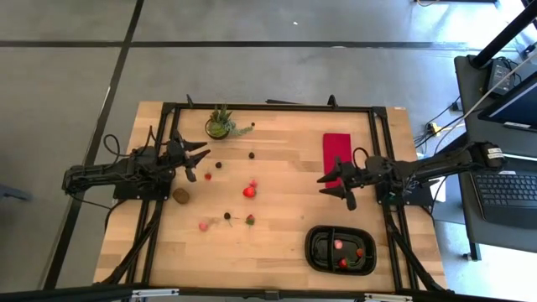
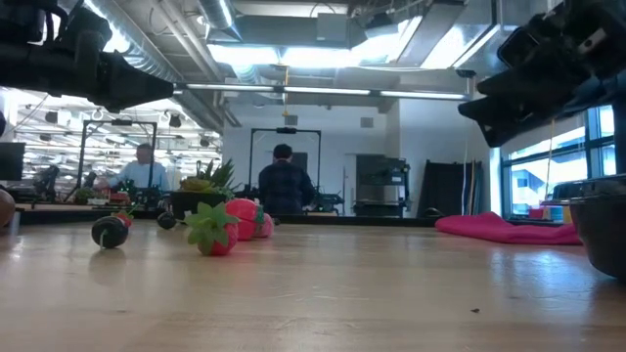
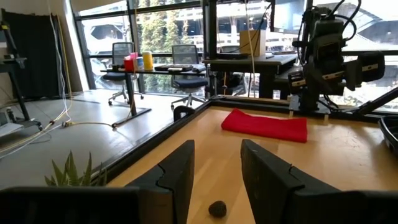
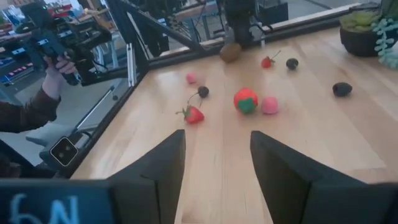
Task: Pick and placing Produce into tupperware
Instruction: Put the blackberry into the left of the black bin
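Note:
The produce lies loose across the middle of the wooden table: a red strawberry (image 1: 249, 191), a green-topped one (image 1: 249, 220), a pink piece (image 1: 203, 226), dark berries (image 1: 252, 154) and a brown kiwi (image 1: 181, 196). The black two-compartment tupperware (image 1: 309, 252) stands near the front right, with three red pieces (image 1: 338, 244) inside. My left gripper (image 1: 200, 164) hovers open at the table's left, a dark berry (image 3: 217, 208) on the wood below its fingers. My right gripper (image 1: 334, 190) hovers open at the right, behind the tupperware, pointing toward the strawberries (image 4: 245, 100).
A potted green plant (image 1: 220, 126) stands at the far left, and a flat red cloth (image 1: 336, 151) lies at the far right, just behind my right gripper. Black frame rails (image 1: 268, 107) run round the table. A person's hand (image 4: 53, 65) holds a device beyond the table's near edge.

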`<state>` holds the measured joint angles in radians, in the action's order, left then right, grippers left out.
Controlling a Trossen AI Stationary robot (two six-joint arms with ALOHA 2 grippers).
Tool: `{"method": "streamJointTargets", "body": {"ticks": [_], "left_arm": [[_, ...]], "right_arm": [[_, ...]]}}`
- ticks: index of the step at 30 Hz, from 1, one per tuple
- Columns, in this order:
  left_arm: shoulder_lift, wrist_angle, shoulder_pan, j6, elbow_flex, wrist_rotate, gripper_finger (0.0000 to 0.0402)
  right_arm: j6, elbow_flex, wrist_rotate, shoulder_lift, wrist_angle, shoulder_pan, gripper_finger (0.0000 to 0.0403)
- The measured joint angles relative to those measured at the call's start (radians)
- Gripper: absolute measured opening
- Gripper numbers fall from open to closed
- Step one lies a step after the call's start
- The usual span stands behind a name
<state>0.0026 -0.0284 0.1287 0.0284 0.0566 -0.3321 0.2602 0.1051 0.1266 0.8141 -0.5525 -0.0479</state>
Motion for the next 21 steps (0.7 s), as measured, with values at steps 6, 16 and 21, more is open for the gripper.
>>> {"method": "streamJointTargets", "body": {"ticks": [6,16,21], "left_arm": [[0.0,0.0,0.0,0.0,0.0,0.0,0.0124],[0.0,0.0,0.0,-0.023,0.0,0.001,0.0124],[0.0,0.0,0.0,-0.053,0.0,0.001,0.0124]], "right_arm": [[-0.035,-0.015,-0.003,-0.064,-0.014,0.0,0.0184],[-0.116,-0.014,-0.046,-0.27,0.145,0.082,0.0184],[-0.166,-0.014,-0.056,-0.363,0.206,0.124,0.0184]]}}
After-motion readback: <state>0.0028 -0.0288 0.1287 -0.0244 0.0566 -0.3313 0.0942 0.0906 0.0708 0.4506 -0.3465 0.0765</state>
